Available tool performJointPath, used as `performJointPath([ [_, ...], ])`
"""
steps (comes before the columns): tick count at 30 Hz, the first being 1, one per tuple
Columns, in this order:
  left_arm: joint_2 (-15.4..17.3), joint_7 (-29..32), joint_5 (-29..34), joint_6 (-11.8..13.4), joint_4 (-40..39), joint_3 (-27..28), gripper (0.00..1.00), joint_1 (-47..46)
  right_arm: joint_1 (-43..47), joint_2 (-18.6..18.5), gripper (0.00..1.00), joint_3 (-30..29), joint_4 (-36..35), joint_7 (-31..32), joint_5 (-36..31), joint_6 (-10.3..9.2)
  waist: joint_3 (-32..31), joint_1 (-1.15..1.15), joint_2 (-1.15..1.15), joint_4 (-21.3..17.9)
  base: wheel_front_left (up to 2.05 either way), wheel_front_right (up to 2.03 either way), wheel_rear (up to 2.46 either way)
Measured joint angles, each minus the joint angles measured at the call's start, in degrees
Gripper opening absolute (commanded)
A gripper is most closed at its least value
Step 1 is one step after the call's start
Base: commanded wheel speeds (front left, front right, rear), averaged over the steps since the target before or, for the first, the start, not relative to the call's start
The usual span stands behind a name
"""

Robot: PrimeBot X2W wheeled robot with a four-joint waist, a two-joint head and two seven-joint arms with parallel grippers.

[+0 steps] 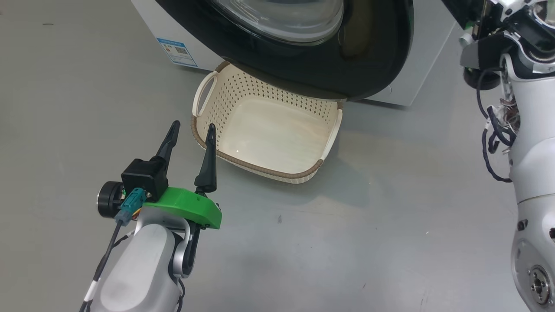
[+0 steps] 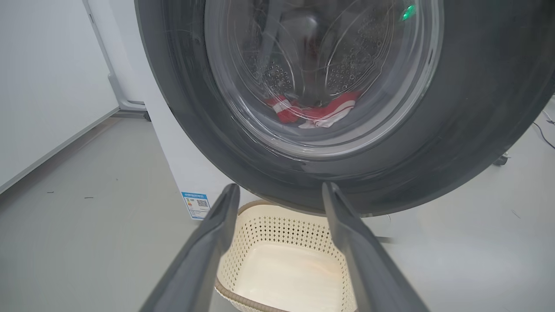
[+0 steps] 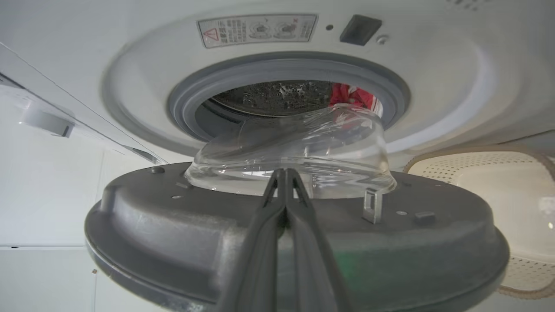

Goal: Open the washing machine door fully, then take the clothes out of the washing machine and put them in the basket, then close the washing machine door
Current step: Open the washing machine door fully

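Note:
The washing machine door [image 1: 360, 65], black-rimmed with a glass bowl, stands partly open over the far side of the empty cream basket [image 1: 269, 130] on the floor. My left gripper [image 1: 193, 127] hovers open just left of the basket's near corner, holding nothing. The left wrist view looks past that gripper [image 2: 281, 187] at the door [image 2: 173, 108]; red and white clothes [image 2: 316, 113] show through its glass, with the basket [image 2: 286, 268] below. My right gripper [image 3: 284, 172] is shut on nothing, its tips at the door's grey inner face [image 3: 173, 225] beside the glass bowl. Clothes [image 3: 351, 95] lie in the drum.
The white washing machine [image 1: 173, 26] carries a blue label [image 1: 177, 52] at its lower corner. My right arm [image 1: 533, 164] rises along the right edge. Grey floor lies around the basket. A white wall [image 2: 43, 86] stands to the machine's left.

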Motion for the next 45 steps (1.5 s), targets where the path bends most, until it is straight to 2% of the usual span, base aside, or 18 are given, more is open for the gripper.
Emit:
performJointPath([
  [2,0.00,0.00,0.05,0.01,0.12,0.41,1.00,0.28,0.80,-1.67,0.00,1.53,-0.66,-1.87,-3.23,2.07,-0.63,0.00,0.00,-0.14,0.00,0.00,0.00],
  [4,0.00,0.00,0.42,0.01,0.42,0.67,1.00,0.75,1.44,-3.01,0.00,2.71,-1.54,-3.86,-6.05,3.00,-1.35,0.00,0.00,-0.32,0.00,0.00,0.00],
  [8,0.00,0.00,0.67,0.01,0.91,1.03,1.00,1.51,2.74,-4.66,0.00,5.42,-3.19,-7.00,-10.76,3.48,-2.62,0.00,0.00,-0.64,0.00,0.00,0.00],
  [10,0.03,0.00,0.93,0.02,1.24,1.58,1.00,2.31,4.86,-7.02,0.00,9.39,-5.22,-11.20,-17.74,3.74,-4.06,0.00,0.00,-1.06,0.00,0.00,0.00],
  [14,0.09,0.00,1.32,0.05,1.67,2.23,1.00,3.75,9.12,-8.11,0.00,13.43,-7.71,-16.19,-23.63,3.72,-6.15,0.00,0.00,-1.77,0.00,0.00,0.00],
  [22,0.96,0.00,1.45,0.16,1.89,3.38,1.00,6.67,17.61,-7.65,0.00,19.09,-12.78,-23.85,-28.64,3.63,-9.97,0.00,0.00,-4.03,0.00,0.00,0.00],
  [29,1.47,0.00,2.40,0.18,1.40,4.48,1.00,8.03,23.85,-11.66,0.00,21.76,-15.83,-32.45,-37.20,3.63,-12.08,0.00,0.01,-6.76,0.00,0.00,0.00],
  [34,1.88,0.00,2.75,0.25,0.69,5.68,1.00,8.59,27.46,-12.06,0.00,22.99,-17.33,-36.63,-40.84,3.63,-12.78,0.00,0.00,-8.53,0.00,0.00,0.00],
  [37,2.21,0.00,2.92,0.25,0.35,6.28,1.00,8.81,29.64,-12.02,0.00,23.20,-18.02,-38.73,-41.85,3.24,-12.92,0.00,0.00,-9.49,0.00,0.00,0.00],
  [42,2.16,0.00,3.35,0.25,-0.03,6.25,1.00,8.82,34.31,-12.00,0.00,22.63,-18.84,-41.74,-42.01,0.81,-13.22,0.00,0.00,-10.37,0.00,0.00,0.00],
  [43,2.16,0.00,3.35,0.25,-0.12,6.28,1.00,8.83,35.22,-12.00,0.28,22.69,-18.98,-42.18,-42.45,0.41,-13.27,0.00,0.00,-10.45,0.00,0.00,0.00],
  [44,2.16,0.00,3.36,0.25,-0.23,6.34,1.00,8.86,36.06,-11.92,0.85,22.65,-19.14,-42.77,-42.86,0.15,-13.32,0.00,0.00,-10.53,0.00,0.00,0.00],
  [45,2.18,0.00,3.46,0.25,-0.43,6.55,1.00,9.01,36.73,-11.63,1.00,22.53,-19.30,-43.30,-42.86,-0.35,-13.36,0.00,0.00,-10.63,0.00,0.00,0.00],
])
